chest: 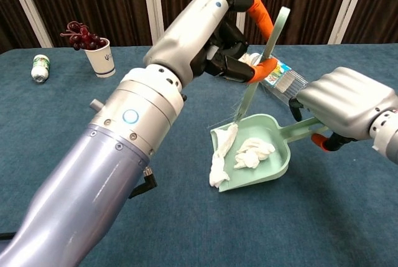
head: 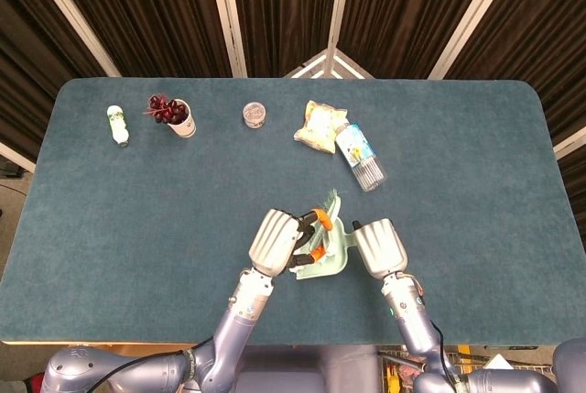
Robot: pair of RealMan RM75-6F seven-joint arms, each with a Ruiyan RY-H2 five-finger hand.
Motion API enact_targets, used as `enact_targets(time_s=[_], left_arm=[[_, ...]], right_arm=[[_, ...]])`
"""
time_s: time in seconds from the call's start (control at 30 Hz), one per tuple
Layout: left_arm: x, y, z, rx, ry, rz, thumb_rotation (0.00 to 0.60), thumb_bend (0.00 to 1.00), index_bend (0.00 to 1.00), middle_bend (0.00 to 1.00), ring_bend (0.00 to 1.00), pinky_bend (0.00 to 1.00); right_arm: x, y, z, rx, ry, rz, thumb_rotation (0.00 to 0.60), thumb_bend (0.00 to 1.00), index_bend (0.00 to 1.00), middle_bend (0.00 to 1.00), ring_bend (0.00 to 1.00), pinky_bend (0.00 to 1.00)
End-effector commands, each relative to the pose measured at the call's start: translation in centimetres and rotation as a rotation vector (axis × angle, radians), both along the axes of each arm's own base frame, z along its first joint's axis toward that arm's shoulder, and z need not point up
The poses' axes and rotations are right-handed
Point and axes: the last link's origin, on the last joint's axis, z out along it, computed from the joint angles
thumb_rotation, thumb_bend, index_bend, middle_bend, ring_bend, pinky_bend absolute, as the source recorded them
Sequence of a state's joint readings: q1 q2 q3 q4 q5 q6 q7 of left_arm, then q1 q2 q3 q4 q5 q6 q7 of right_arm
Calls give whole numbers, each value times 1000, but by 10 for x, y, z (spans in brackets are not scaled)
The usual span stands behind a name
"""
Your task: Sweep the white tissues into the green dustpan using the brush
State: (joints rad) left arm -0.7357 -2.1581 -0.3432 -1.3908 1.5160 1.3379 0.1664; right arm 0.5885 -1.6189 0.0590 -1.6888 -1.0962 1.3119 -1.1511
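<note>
My left hand [chest: 208,30] grips the pale green brush [chest: 268,49] by its handle, raised above the table, bristles pointing down to the pan's back left corner. The green dustpan [chest: 264,170] lies flat on the table, and my right hand [chest: 348,102] holds its handle. One crumpled white tissue [chest: 252,153] lies inside the pan. A second tissue [chest: 219,158] hangs over the pan's front left rim, touching the bristles. From the head view, the left hand [head: 277,239] and right hand [head: 380,246] flank the dustpan [head: 331,263] near the table's front edge.
Along the far side stand a small white bottle [head: 117,125], a cup of grapes [head: 176,114] and a round jar [head: 255,114]. A snack bag [head: 320,125] and a lying plastic bottle [head: 360,157] sit just beyond the dustpan.
</note>
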Motion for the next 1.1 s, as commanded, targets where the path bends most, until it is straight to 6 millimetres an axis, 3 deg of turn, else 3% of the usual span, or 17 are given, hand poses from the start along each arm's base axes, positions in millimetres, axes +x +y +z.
enact_targets(time_s=[0.03,0.87,1.1], left_arm=[[1,1,4,7,-4,-1,600,610,763,1000,1000,1000],[-10,6,39,54,17,6,600,607,765,1000,1000,1000],[-32,8,50,113,198,-62,600,606,768,1000,1000,1000]], right_arm=[[-1,0,0,0,8,0,600,504,14,848,814,813],[-5,4,14,-37,78,-21,600,475,0,833,781,813],[-9,4,25,-52,45,-17,600,475,0,833,781,813]])
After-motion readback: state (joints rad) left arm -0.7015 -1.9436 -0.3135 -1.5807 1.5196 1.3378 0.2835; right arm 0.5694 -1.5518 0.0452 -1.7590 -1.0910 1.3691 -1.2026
